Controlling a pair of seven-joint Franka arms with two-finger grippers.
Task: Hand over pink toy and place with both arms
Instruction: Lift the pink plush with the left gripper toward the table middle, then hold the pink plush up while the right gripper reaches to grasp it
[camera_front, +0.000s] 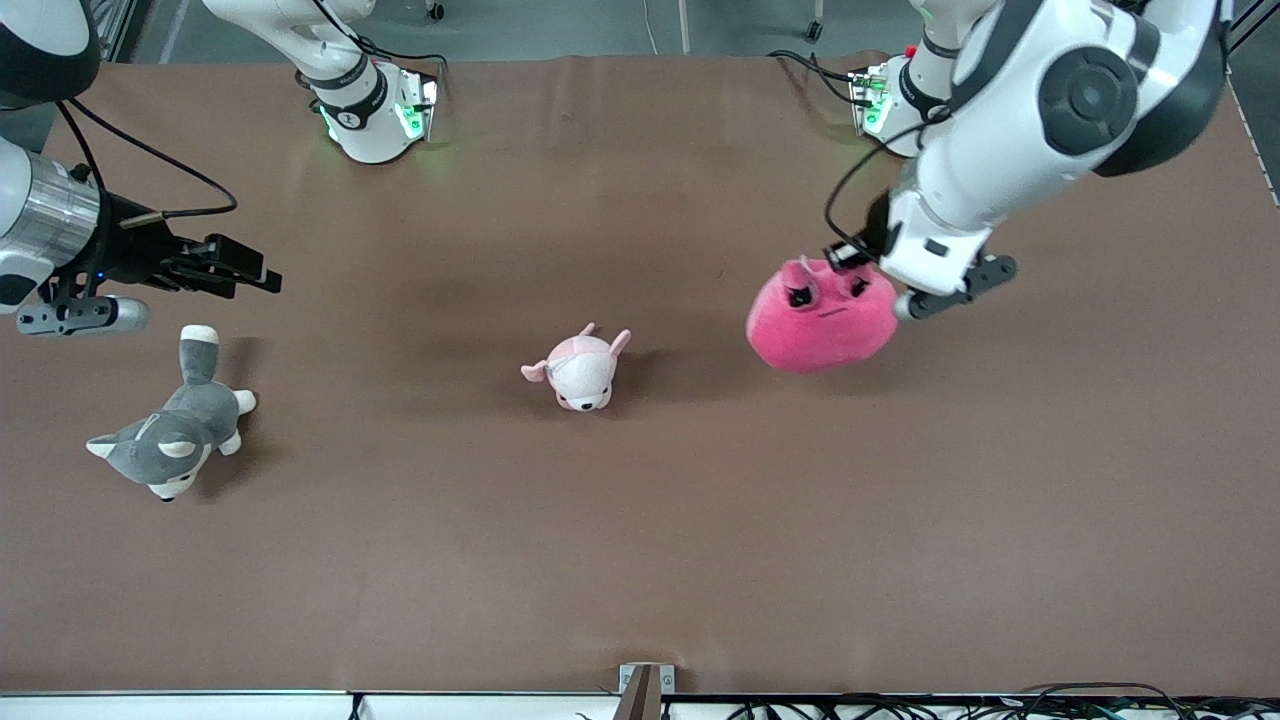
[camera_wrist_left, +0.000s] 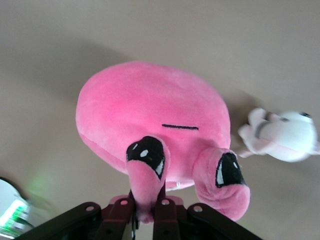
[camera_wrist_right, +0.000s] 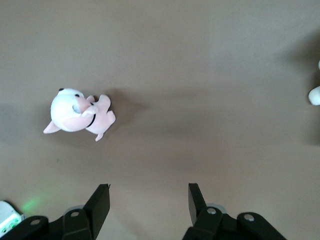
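Left wrist view: left gripper (camera_wrist_left: 148, 210) clamps pink toy (camera_wrist_left: 150, 120).

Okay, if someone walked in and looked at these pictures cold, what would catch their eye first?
The hot-pink toy hangs above the table at the left arm's end, pinched by one of its stalks in the left tool. A small pale pink plush sits mid-table, and a grey husky plush lies at the right arm's end. The right tool hovers open over the table near the husky, waiting.
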